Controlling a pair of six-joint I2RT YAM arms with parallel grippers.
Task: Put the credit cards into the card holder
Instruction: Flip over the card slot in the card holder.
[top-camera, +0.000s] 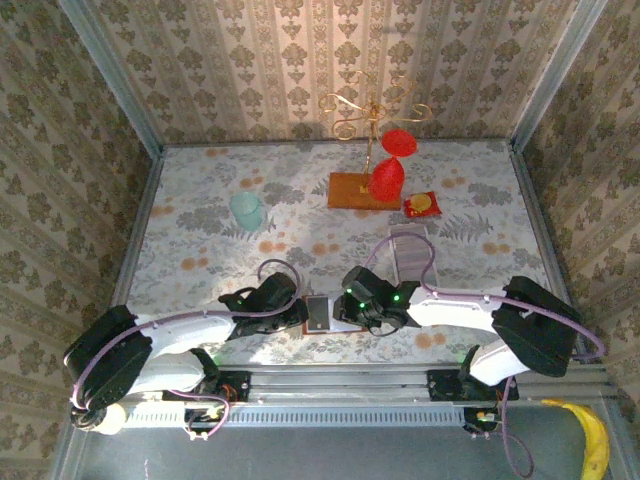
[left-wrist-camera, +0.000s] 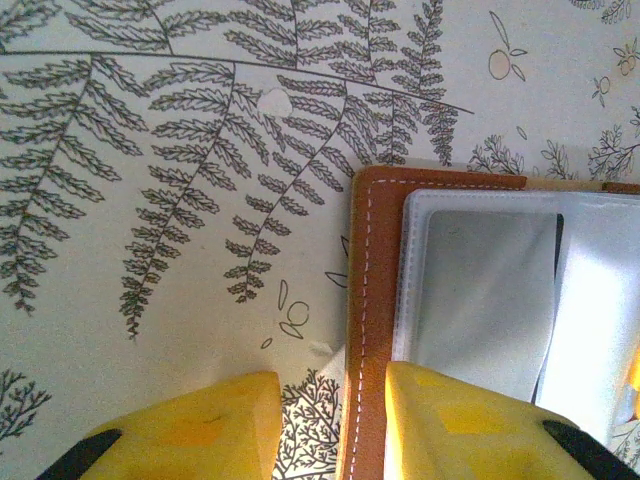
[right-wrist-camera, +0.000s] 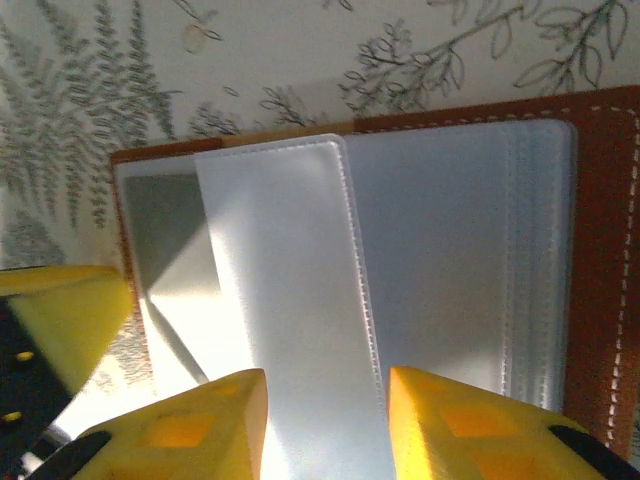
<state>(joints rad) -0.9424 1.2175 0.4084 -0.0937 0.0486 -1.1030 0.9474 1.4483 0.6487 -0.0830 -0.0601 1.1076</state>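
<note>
Left wrist camera: left gripper (left-wrist-camera: 330, 388), fingers apart, straddles the stitched edge of the card holder (left-wrist-camera: 372, 300), open flat on the tablecloth (left-wrist-camera: 150, 200). The right gripper (right-wrist-camera: 327, 388) flanks its clear pocket leaf (right-wrist-camera: 280, 260), fingers parted; whether pinching, unclear.

Both arms fold inward from their bases, elbows out, wrists pitched down. The left tool (left-wrist-camera: 332, 390) and right tool (right-wrist-camera: 328, 390) nearly meet at centre, each with jaws partly apart.

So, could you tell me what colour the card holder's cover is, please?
Orange-brown with pale stitching on the card holder, clearest in the left wrist view.
</note>
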